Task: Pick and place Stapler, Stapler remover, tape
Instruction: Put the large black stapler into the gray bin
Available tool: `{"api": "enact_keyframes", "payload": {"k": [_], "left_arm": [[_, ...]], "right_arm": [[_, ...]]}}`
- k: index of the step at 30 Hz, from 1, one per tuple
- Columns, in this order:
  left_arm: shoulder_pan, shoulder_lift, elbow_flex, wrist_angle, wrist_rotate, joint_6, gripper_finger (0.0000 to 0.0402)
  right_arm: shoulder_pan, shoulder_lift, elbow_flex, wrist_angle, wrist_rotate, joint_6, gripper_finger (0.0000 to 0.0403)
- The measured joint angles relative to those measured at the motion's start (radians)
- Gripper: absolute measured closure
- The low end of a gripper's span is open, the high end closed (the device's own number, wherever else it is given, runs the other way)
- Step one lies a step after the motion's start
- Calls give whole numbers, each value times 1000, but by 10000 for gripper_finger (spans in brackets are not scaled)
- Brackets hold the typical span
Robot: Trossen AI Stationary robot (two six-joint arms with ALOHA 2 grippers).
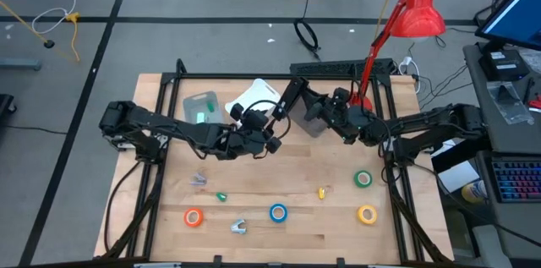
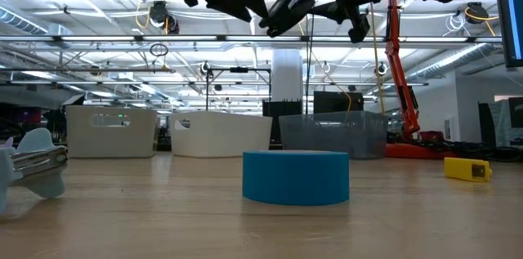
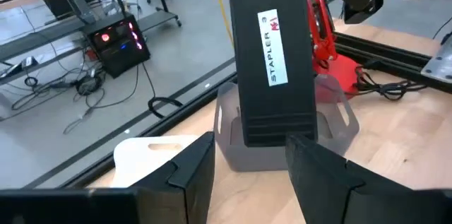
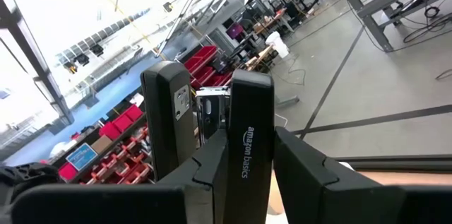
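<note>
Blue tape [image 2: 296,177] lies nearest the low camera on the desk [image 1: 279,188], with orange tape [image 1: 193,216], yellow tape [image 1: 367,214] and green tape [image 1: 363,178] spread across the same front area. Two stapler removers [image 1: 238,227] [image 1: 199,180] also rest there. Both arms meet above the desk's rear centre: the left claw [image 3: 244,164] is part open just short of the right claw [image 4: 248,171], which clamps the black stapler [image 1: 292,99], held raised over a grey bin [image 3: 332,121].
</note>
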State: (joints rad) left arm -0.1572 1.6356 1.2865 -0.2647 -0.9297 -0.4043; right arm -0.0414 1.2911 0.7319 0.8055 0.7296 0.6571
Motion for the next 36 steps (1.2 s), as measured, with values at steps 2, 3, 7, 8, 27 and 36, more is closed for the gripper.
{"api": "enact_keyframes", "payload": {"k": [2,3,7,8,27,36], "left_arm": [[-3,0,0,-1,2,0,227],[-4,0,0,-2,7,-1,227],[-4,0,0,-3,54,-46,227],[-4,0,0,-3,69,-54,227],[-31,-12,0,75,58,73,227],[-3,-29,0,89,125,102,227]], "right_arm": [[0,-3,0,0,0,-6,316],[0,-3,0,0,0,-7,316],[0,-3,0,0,-1,-13,316],[0,-3,0,0,-1,-13,316],[0,-3,0,32,-55,-15,316],[0,-3,0,36,-54,-14,316]]}}
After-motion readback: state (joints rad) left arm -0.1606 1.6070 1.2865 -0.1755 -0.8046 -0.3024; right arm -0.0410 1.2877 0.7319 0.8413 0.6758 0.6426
